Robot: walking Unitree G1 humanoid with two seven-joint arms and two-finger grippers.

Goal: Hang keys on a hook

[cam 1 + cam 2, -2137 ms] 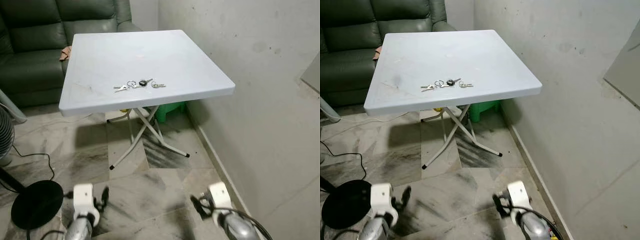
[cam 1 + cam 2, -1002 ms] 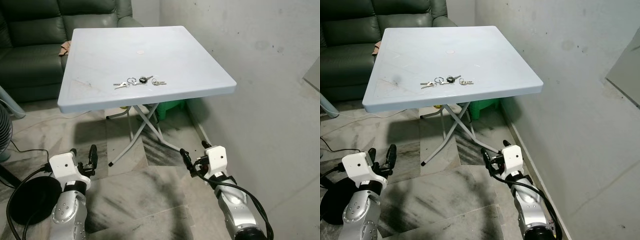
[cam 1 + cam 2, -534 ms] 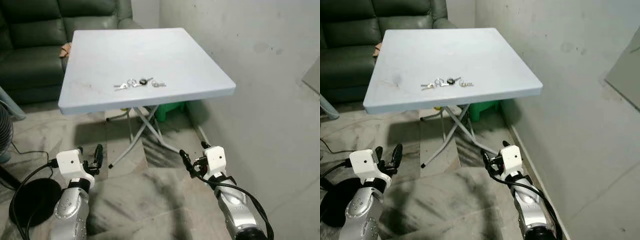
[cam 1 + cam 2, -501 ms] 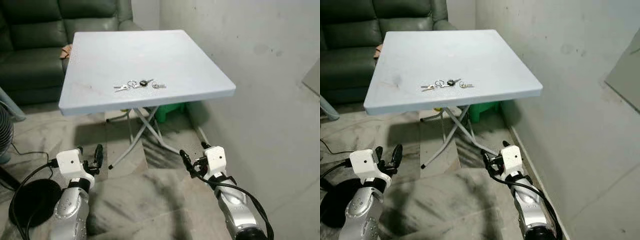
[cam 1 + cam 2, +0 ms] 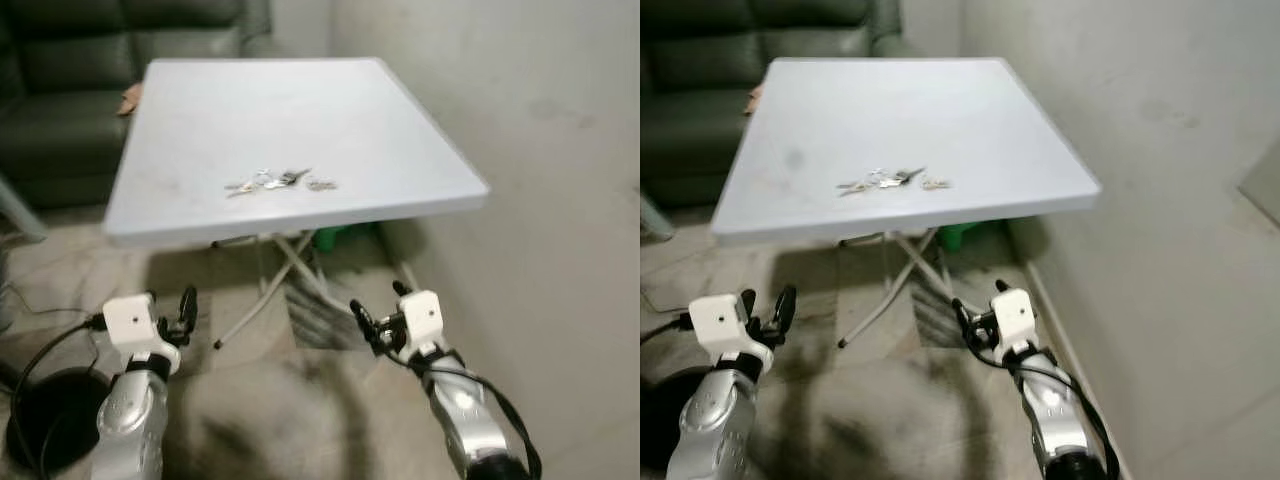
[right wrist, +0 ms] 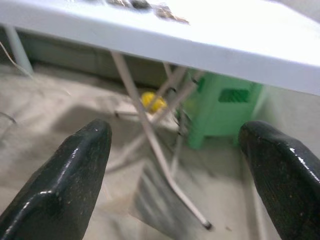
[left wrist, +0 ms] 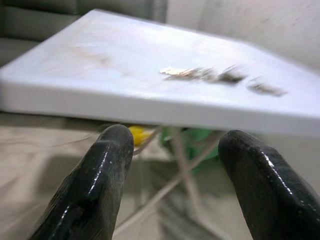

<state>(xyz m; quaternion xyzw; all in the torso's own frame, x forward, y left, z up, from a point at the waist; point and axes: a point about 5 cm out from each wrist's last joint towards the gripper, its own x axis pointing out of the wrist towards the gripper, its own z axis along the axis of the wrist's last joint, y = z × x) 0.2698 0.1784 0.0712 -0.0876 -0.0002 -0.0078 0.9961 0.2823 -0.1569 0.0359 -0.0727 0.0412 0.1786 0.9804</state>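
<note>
Both empty, left hand [image 5: 178,312] splayed, right hand [image 5: 377,318] wider (in front of table [image 5: 420,190])

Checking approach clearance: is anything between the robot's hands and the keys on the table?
Yes, the table's near edge. Both the left hand and right hand sit in front of the tabletop, open, while the keys lie on top. Nothing else lies around the keys.

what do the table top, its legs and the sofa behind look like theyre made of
Table top: likely moulded plastic, matte pale grey-white, with a thick rounded rim and scuff marks. Legs: thin crossed tubes, probably white-painted metal with a dark foot cap. Sofa: dark green leather or imitation, judging by the smooth sheen on its padded cushions; which one cannot be told.
</note>
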